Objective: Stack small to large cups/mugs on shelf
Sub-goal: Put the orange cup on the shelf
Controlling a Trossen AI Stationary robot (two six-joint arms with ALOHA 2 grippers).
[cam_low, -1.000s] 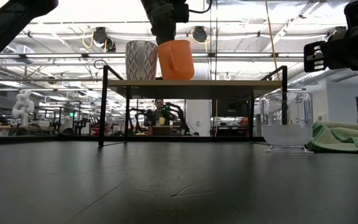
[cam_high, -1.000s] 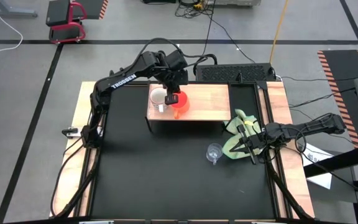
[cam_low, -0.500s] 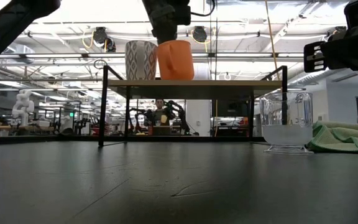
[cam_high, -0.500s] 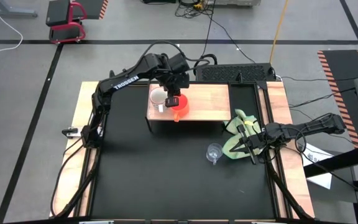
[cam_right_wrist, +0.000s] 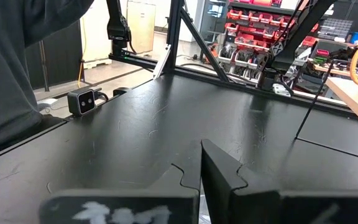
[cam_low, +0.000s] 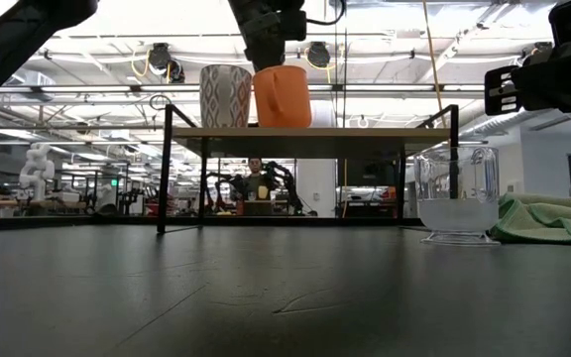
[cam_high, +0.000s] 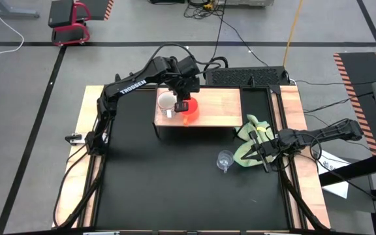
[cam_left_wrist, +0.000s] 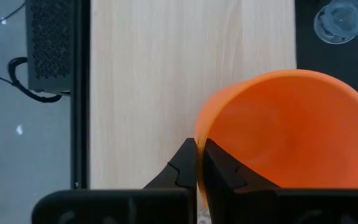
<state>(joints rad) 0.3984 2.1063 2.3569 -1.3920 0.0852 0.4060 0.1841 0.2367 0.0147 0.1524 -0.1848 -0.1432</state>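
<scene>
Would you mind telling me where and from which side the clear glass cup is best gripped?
Grip the clear glass cup by its rim wall from straight above, one finger inside and one outside. It stands upright and open-topped on the table, with nothing over it; the cloth lies close on one side.

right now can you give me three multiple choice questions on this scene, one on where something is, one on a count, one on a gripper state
1. Where is the clear glass cup?
A. on the black table mat
B. on the light-wood shelf
C. inside the white mug

2. How many cups stand on or over the light-wood shelf?
A. one
B. two
C. three

3. What is the left gripper doing?
A. hanging open over the green cloth
B. pinching the bright orange mug's rim
C. gripping the shelf leg

Answers:
1. A, the high view shows it on the mat beside the yellow-green cloth, near the waiting right gripper.
2. B, only the white patterned mug and the bright orange mug are there.
3. B, the left wrist view shows its fingers closed on the orange rim.
</scene>
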